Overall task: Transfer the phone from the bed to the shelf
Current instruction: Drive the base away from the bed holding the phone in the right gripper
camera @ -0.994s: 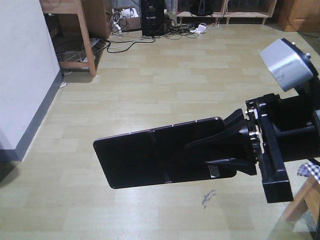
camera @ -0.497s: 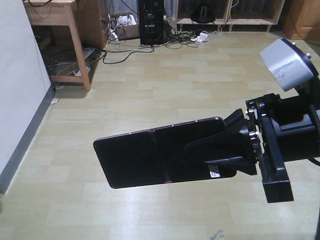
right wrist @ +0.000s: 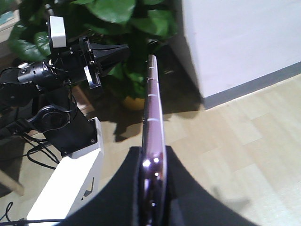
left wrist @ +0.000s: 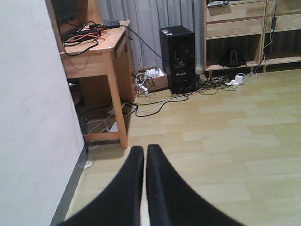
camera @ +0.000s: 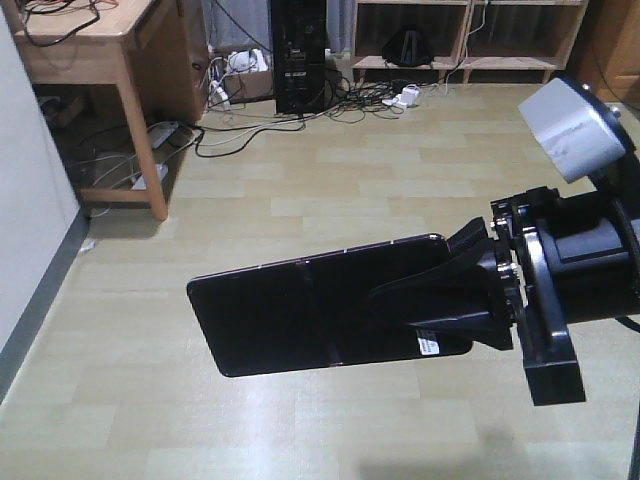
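The phone (camera: pixel 270 320), a wide glossy black slab with a seam across its middle, hangs flat above the floor. My right gripper (camera: pixel 400 308) is shut on its right end, near a small white sticker. In the right wrist view the phone's pinkish edge (right wrist: pixel 152 103) runs straight out from between the right gripper (right wrist: pixel 153 153) fingers. My left gripper (left wrist: pixel 144 149) is shut with nothing in it, and it also shows in the right wrist view as the left gripper (right wrist: pixel 123 51). The light-wood shelf (camera: pixel 462 62) stands at the far wall, also visible as the shelf (left wrist: pixel 235 34). The bed is out of view.
A wooden desk (camera: pixel 95 60) with cables on top stands far left beside a white wall (camera: pixel 25 240). A black computer tower (camera: pixel 298 45) and tangled cables (camera: pixel 240 110) lie between desk and shelf. A leafy plant (right wrist: pixel 127 19) is behind the robot's white base (right wrist: pixel 70 188).
The whole view has shifted: desk, tower and shelf have come further into frame and the gingham corner at lower right has left it. The phone stays in the same grip.
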### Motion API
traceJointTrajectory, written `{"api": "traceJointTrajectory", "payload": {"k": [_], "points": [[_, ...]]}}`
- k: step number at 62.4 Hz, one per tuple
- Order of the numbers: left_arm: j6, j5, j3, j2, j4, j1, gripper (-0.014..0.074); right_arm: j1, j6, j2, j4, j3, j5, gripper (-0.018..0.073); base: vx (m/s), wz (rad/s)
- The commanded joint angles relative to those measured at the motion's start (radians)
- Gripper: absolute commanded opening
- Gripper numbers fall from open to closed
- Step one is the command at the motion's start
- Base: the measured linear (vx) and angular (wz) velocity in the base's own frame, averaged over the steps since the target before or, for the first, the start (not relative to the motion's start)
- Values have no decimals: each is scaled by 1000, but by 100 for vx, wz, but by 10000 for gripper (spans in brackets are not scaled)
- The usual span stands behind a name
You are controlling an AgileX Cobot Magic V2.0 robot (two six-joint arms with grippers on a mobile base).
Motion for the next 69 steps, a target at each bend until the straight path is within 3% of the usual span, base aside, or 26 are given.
{"api": "traceJointTrajectory", "payload": {"k": [1, 69], "points": [[-6, -72, -21, -13, -9, -4, 1, 0, -10, -20, 94, -29, 59, -2, 47, -10], [-6, -72, -21, -13, -9, -4, 1, 0, -10, -20, 94, -29, 58, -2, 39, -39]]}}
